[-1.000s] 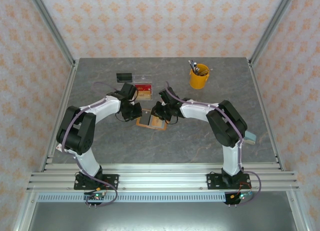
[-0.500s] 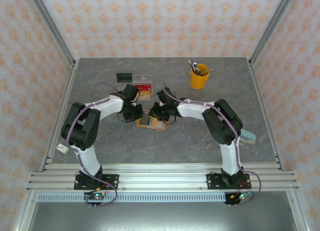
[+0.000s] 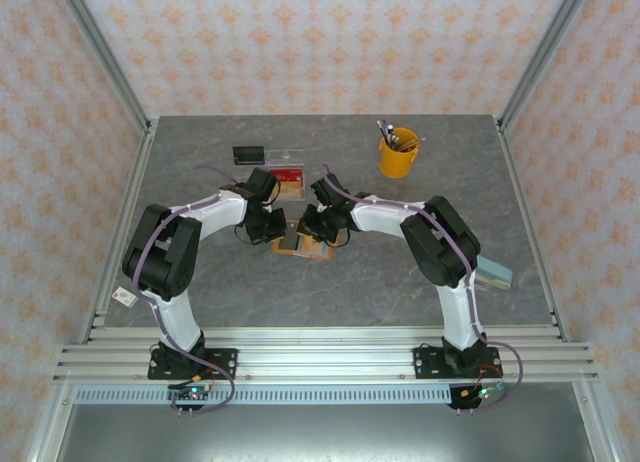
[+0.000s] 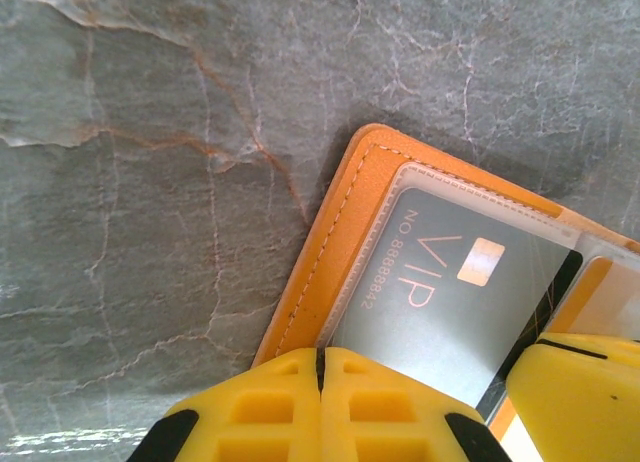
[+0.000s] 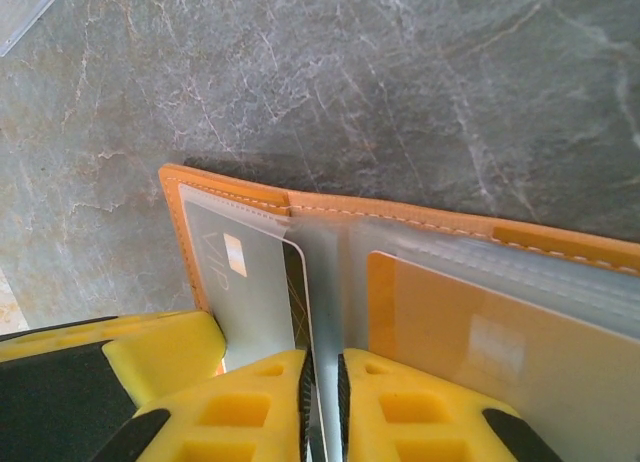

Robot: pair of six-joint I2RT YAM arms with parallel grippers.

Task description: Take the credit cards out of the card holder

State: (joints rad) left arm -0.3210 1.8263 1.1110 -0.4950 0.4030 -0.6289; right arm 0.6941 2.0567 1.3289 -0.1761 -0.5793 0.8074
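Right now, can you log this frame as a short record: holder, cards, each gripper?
card holder: open, lying on the table
grey VIP card: tucked in the holder
tan card: tucked in the holder's other half
left gripper: shut, at the holder's edge by the VIP card
right gripper: part open, at the card holder's clear inner sleeve

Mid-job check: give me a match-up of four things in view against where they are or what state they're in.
1. card holder
2. VIP card
3. cup of pens
4. left gripper

A. far side of the table, right of centre
B. shut
C. grey, in a clear pocket
D. orange, lying open

Pairs: 1-D, 2-C, 3-A, 4-B
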